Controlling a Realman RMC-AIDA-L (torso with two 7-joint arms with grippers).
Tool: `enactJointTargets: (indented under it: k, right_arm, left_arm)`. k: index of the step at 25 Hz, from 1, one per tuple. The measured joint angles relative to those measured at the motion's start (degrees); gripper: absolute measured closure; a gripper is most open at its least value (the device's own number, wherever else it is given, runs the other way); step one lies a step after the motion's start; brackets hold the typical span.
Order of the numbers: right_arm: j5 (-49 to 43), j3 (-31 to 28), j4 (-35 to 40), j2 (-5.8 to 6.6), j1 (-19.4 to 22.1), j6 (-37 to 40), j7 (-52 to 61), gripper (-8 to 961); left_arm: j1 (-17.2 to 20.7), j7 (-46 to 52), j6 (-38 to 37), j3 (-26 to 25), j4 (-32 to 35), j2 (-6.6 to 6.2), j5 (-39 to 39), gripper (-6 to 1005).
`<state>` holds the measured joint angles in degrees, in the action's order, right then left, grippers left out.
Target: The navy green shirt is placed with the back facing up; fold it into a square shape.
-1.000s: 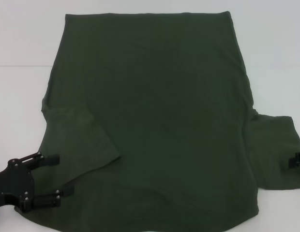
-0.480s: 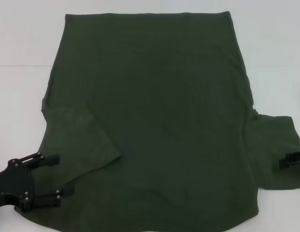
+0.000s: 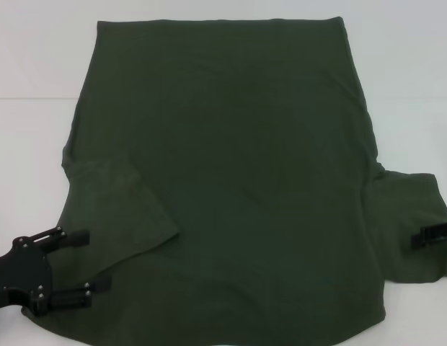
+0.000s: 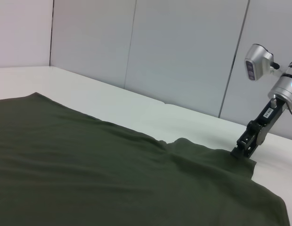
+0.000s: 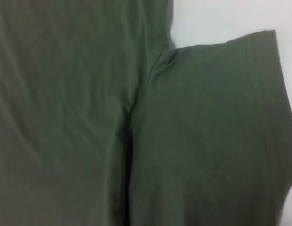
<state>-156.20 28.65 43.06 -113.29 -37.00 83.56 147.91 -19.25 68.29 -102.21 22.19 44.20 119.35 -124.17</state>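
The navy green shirt (image 3: 231,180) is spread back-up over most of the white table (image 3: 36,65), its long axis running from 12 to 6 o'clock in the head view, hem at the far side. The left sleeve is seen folded in over the body at about 8 o'clock, while the right sleeve (image 3: 411,223) lies flat and spread out toward 3 o'clock. The right claw (image 3: 434,236) is set at that sleeve's outer edge, the sleeve cloth lying from it toward 9 o'clock; whether cloth is pinched cannot be told. The left claw (image 3: 83,261) is held spread and empty over the near left corner at 8 o'clock. The right arm is judged the nearer one for folding the remaining sleeve inward.
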Motion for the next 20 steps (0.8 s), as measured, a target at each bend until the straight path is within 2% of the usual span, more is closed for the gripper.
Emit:
enactJointTargets:
  k: [4,15,20]
  right_arm:
    - [0.0,2.0,0.6,-0.24,0.3,-1.0,0.0,155]
    - [-0.2,3.2,0.5,-0.16,0.0,-1.5,0.4,386]
    - [-0.2,3.3,0.6,-0.07,-0.1,-1.8,0.3,597]
  left_arm:
    - [0.0,0.0,0.0,0.0,0.0,0.00,0.1,95]
    - [0.0,0.0,0.1,-0.2,0.0,0.00,0.1,95]
    - [-0.2,0.0,0.1,-0.7,0.0,-0.05,0.2,95]
